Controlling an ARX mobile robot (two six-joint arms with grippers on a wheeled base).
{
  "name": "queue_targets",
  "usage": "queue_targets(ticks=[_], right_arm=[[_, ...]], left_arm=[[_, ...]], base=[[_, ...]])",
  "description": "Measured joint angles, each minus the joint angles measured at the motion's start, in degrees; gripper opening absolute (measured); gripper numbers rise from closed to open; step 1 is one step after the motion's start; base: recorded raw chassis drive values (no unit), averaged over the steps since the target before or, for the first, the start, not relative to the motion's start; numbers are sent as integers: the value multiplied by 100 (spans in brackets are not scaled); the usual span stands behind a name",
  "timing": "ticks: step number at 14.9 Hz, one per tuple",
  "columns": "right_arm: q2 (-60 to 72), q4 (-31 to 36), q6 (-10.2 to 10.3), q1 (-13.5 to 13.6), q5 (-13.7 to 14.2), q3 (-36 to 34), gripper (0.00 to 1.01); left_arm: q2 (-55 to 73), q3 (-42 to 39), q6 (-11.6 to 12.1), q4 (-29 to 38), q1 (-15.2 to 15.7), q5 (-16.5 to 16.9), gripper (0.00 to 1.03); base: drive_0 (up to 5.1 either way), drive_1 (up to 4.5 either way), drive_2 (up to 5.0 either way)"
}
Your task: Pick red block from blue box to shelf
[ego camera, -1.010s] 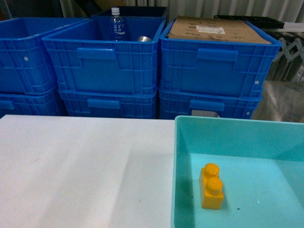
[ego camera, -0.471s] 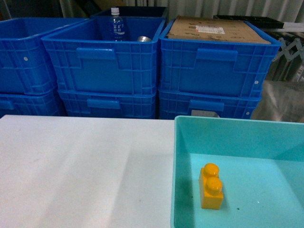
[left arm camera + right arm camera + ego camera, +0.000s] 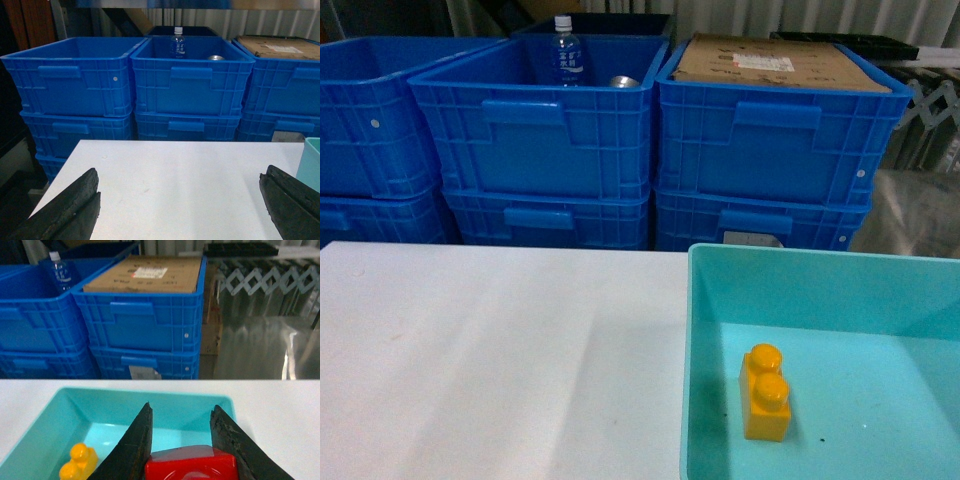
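The red block (image 3: pixel 190 465) sits gripped between the two black fingers of my right gripper (image 3: pixel 181 407), which is shut on it above the blue box (image 3: pixel 150 391). The block and both grippers are out of the head view, where the blue box (image 3: pixel 770 252) stands at the table's front right. My left gripper (image 3: pixel 181 172) hangs wide open over bare white table, holding nothing. Shiny metal rails with a scissor lattice (image 3: pixel 260 280) at the back right may belong to the shelf; I cannot tell for sure.
A yellow-orange two-stud brick (image 3: pixel 766 392) lies in the blue box. Stacked dark blue crates (image 3: pixel 540 140) line the far side of the white table (image 3: pixel 500 350); one holds a bottle (image 3: pixel 564 50), another is topped with cardboard (image 3: pixel 775 62).
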Motion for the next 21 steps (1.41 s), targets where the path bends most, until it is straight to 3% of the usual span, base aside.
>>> queue_targets(ticks=[9, 21], right_arm=[[-66, 33, -83, -2, 24, 0, 29], [-66, 42, -83, -4, 31, 0, 28]], left_arm=[[0, 0, 2, 0, 0, 0, 98], [0, -2, 0, 0, 4, -2, 98]], base=[[-8, -8, -8], [-166, -166, -166]])
